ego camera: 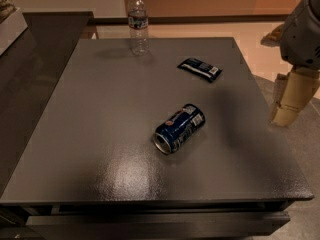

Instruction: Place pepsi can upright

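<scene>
Gray table (100,134) (glossy): pepsi can (179,128) on side; gripper (286,115) off rt edge.

Room round pepsi can (179,128), prob.; snack pkt (200,69) behind; end effector (290,101) off table (100,134) rt edge.

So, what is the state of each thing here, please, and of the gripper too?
pepsi can: lying on its side on the table, not held.
water bottle: upright, capped, near the far edge.
snack packet: lying flat.
gripper: off the table's right side, away from the can.
</scene>
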{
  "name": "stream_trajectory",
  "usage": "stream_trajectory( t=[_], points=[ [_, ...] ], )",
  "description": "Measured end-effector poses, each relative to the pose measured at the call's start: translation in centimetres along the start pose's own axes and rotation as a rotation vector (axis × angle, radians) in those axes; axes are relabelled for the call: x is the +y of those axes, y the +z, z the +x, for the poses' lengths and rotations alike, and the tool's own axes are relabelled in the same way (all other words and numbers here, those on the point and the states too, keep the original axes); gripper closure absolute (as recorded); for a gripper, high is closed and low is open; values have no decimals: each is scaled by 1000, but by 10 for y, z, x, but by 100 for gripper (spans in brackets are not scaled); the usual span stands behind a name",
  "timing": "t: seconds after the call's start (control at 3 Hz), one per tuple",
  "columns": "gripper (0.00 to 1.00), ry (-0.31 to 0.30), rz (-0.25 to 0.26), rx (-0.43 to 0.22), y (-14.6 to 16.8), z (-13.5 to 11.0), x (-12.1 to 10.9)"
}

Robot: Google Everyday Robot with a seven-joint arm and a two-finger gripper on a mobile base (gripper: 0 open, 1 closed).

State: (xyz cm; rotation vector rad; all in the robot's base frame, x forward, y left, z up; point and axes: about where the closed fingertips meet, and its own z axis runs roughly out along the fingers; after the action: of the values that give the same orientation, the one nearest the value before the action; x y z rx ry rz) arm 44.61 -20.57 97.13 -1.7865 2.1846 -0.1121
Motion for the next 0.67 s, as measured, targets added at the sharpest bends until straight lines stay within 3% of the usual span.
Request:
stream_trajectory(
  t=[0.67],
  points=[
    [0,-271,-35,-57,43,-56,6]
  ],
)
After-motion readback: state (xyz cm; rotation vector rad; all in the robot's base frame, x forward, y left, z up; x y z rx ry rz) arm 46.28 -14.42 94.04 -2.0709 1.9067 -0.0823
